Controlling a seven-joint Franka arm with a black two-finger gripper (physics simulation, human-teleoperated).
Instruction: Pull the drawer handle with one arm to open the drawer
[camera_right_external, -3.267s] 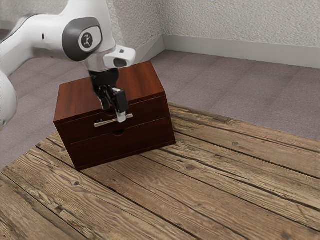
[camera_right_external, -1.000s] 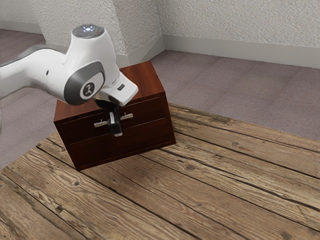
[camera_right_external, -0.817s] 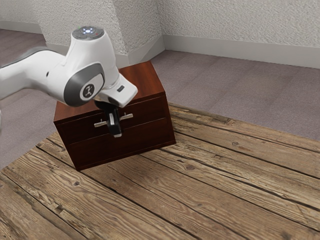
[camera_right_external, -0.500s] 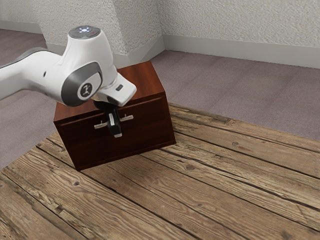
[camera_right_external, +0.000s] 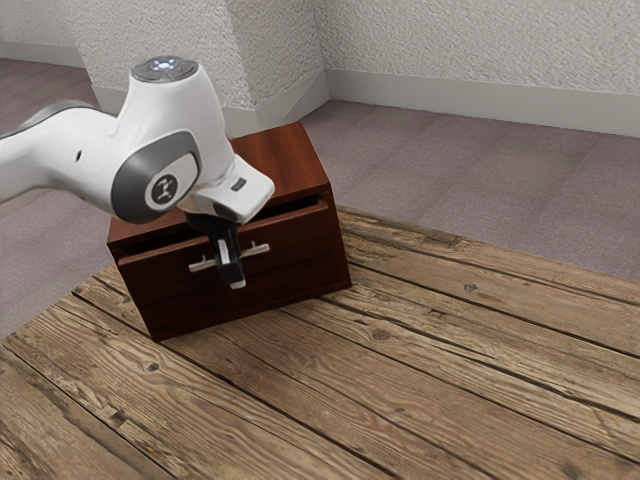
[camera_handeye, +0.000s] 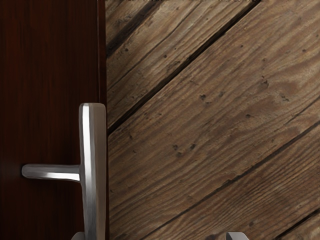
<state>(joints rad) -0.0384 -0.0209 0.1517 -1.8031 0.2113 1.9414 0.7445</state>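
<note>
Top drawer (camera_right_external: 285, 222) has slid out a bit toward the near side; claw (camera_right_external: 234, 276) is open, 1 finger (camera_right_external: 229, 260) hooked behind the handle (camera_right_external: 258, 247).

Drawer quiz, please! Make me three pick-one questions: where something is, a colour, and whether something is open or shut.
1. Where is the tool? A) at the handle B) high in the air C) tucked far off to one side
2. What colour is the handle? A) red B) silver C) green
3. How is the top drawer? A) shut tight B) pulled out a little C) taken right out

Answers: 1 A, its tip sits right at the handle's bar. 2 B, the bar is shiny grey metal. 3 B, its front sticks out from the cabinet, with a dark gap above it.
</note>
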